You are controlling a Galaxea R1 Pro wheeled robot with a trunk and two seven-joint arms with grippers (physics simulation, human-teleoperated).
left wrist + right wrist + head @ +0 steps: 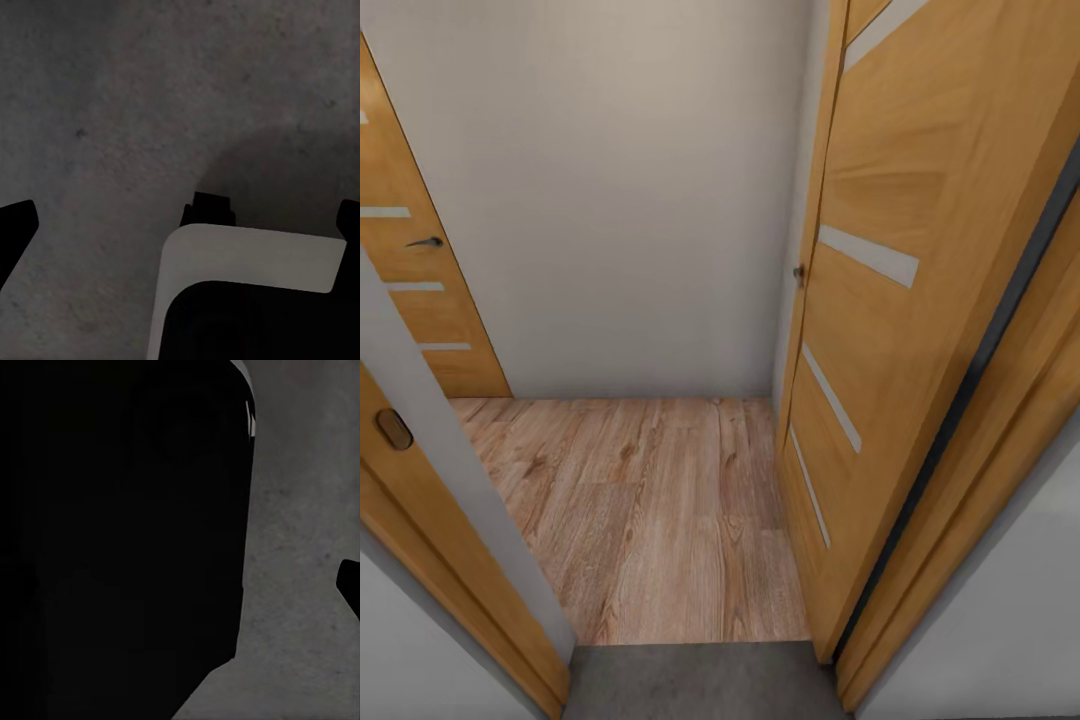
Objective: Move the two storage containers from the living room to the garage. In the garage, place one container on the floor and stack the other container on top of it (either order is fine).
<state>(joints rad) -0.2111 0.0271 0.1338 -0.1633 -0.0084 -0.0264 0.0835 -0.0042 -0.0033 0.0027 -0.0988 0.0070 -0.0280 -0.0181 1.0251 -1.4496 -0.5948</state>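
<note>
Neither red-orange storage container is in view. The head view looks from a strip of grey concrete floor (700, 685) through a doorway into a small wood-floored hall. My left gripper (180, 217) hangs open over the speckled concrete floor (112, 112), its black fingertips (16, 221) far apart with nothing between them. A white and black part of my own body (247, 259) lies under it. My right gripper (180, 585) shows one black fingertip (349, 585) at the picture's edge, spread wide; a dark mass (120, 540) hides the other side. Concrete floor (300, 510) lies beyond.
An orange door (890, 300) with frosted strips stands swung open on the right of the doorway. The door frame (450, 560) is close on the left. Light wood planks (650, 510) run to a white wall (620, 200); another orange door (420, 290) is at the far left.
</note>
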